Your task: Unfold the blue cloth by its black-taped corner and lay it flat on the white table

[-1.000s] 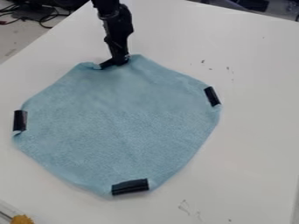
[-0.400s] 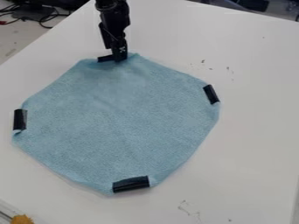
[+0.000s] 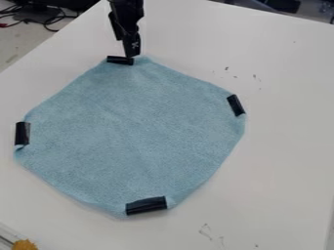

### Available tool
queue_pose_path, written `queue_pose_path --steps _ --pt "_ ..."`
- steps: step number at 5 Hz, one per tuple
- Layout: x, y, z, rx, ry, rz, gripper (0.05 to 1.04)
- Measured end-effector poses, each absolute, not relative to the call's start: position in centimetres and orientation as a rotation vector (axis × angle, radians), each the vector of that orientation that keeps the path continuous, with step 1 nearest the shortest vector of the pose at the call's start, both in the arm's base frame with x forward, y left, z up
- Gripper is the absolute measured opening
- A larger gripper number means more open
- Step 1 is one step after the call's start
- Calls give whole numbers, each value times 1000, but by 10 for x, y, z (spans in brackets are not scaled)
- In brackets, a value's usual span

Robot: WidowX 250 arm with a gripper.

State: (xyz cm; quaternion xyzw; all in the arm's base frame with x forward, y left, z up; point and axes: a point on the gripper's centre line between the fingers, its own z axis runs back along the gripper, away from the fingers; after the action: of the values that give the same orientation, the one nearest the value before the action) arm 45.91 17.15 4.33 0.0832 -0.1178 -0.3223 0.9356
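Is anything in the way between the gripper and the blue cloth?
Nothing visible stands between the gripper and the blue cloth. The gripper is right at the black tape on the cloth's far edge; whether they touch, I can't tell.

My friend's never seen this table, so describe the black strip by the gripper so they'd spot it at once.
On the white table, find the large blue cloth. The black strip is on its far edge, near the top of the picture. Of the cloth's four strips, it alone has the gripper right by its end.
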Motion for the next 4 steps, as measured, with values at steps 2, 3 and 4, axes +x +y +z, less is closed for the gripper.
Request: queue_pose_path --steps 2,3,4 --pt "470 180 64 231 -263 -670 1001" --pt "454 160 60 110 -171 -601 1001" --pt "418 118 72 32 -109 -438 1001"
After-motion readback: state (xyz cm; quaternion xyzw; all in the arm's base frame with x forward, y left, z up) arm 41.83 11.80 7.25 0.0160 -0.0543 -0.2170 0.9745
